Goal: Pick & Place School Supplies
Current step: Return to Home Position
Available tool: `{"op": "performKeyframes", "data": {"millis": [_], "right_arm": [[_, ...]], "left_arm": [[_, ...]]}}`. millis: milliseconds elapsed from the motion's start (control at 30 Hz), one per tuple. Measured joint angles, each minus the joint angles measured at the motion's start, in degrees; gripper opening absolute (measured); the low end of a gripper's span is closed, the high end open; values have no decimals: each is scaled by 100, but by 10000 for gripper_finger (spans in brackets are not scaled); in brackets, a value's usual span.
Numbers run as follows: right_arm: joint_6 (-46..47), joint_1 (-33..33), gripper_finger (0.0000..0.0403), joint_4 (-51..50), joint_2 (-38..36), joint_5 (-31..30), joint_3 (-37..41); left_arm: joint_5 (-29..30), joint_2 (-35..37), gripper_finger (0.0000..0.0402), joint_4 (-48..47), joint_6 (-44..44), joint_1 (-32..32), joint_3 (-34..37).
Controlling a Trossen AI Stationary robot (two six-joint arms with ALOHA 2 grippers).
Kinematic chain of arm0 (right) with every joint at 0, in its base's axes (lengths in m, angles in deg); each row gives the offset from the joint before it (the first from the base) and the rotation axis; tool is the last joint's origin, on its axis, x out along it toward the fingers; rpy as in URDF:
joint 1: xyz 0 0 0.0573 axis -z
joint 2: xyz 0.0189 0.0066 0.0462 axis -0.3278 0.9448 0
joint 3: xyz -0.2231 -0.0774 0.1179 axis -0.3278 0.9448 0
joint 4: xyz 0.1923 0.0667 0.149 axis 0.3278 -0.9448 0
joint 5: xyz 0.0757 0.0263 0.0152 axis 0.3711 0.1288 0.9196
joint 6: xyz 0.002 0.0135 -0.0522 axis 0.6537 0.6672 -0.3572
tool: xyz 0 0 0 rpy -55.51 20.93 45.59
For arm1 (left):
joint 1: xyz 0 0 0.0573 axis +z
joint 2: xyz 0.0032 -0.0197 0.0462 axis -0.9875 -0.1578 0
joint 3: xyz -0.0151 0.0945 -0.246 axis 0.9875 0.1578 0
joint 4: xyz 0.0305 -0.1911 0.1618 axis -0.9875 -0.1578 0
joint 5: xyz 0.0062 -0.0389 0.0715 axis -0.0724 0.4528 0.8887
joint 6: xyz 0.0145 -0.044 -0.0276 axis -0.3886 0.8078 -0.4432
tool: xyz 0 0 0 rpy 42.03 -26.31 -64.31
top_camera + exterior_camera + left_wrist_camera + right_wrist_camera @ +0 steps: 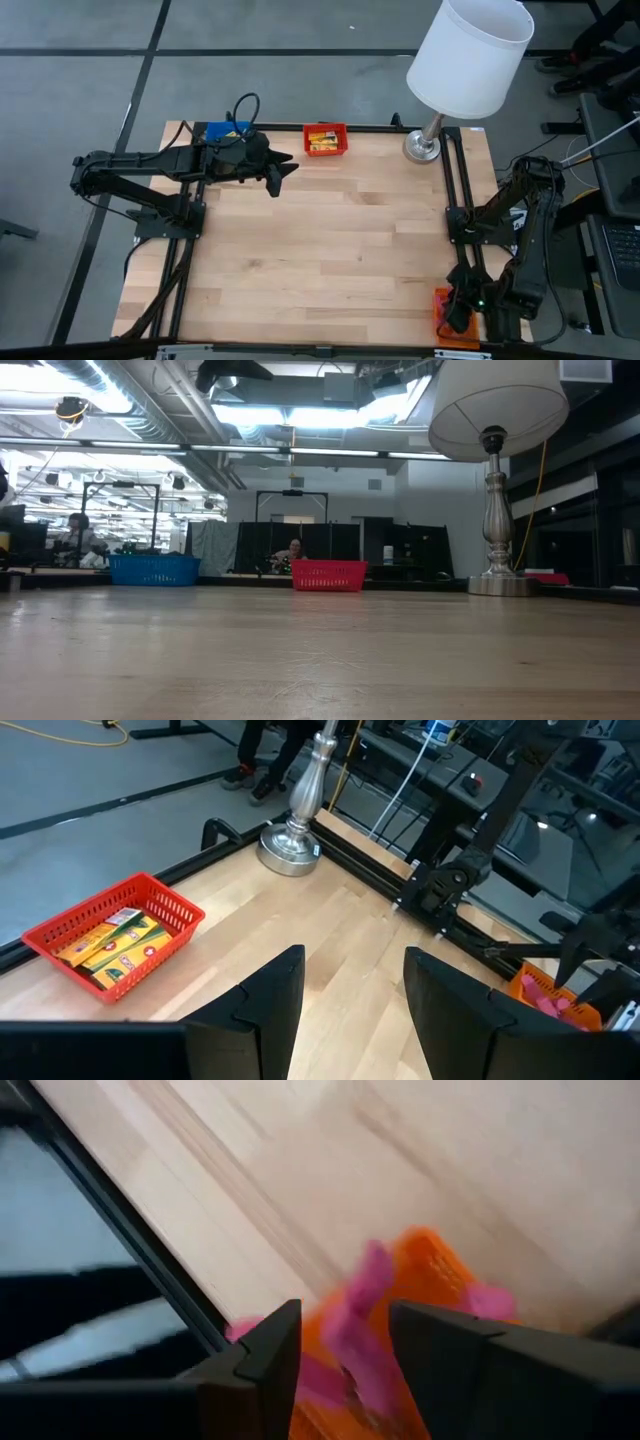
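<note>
Homing should lift the right gripper [342, 1318], fingers spread and empty, straight up off the orange bin [432, 1260] holding the pink punchers [368, 1275], clearing its rim, while the left gripper [353, 958], likewise spread, waits by the blue bin [225, 129].

Along the table's [320, 260] far edge stand the corner tray [225, 128] at the left, the middle tray [326, 154] with packets [322, 142] in it, and the lamp [470, 50] at the right. The third tray [440, 297] (plier-like tools [368, 1280] inside) sits at the near right corner, under the right gripper [342, 1308].
</note>
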Motion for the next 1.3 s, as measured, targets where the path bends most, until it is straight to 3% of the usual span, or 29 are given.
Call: {"op": "performKeyframes", "data": {"millis": [167, 300, 400, 533, 667, 800, 967, 1133, 1300], "right_arm": [[-734, 726, 145, 50, -327, -910, 0], [-2486, 1795, 139, 371, -569, -1270, -4], [-4207, 2843, 139, 830, -628, -1125, -4], [-6328, 4233, 139, 1749, -618, -487, -4], [-7374, 5202, 139, 2499, -615, -219, 135], [-7625, 5620, 139, 3247, -621, -73, 313], [-7402, 5671, 139, 4086, -621, -57, 571], [-6791, 5668, 139, 4217, -708, -585, 575], [-6410, 5666, 139, 4385, -946, -1292, 573]], "left_arm": [[3, 0, 168, -21, -18, 0, 0], [237, 0, 168, -445, -292, -8, 0], [522, 13, 168, -1375, -395, -75, 0], [486, 247, 168, -2724, -238, -209, 0], [528, 896, 168, -2942, -563, -539, 57], [784, 2070, 168, -2310, -663, -735, 810], [780, 3677, 168, -697, -941, -661, 2500], [203, 4765, 168, 279, -1120, -502, 3931], [-78, 5781, 168, 741, -1647, -501, 4696]]}}
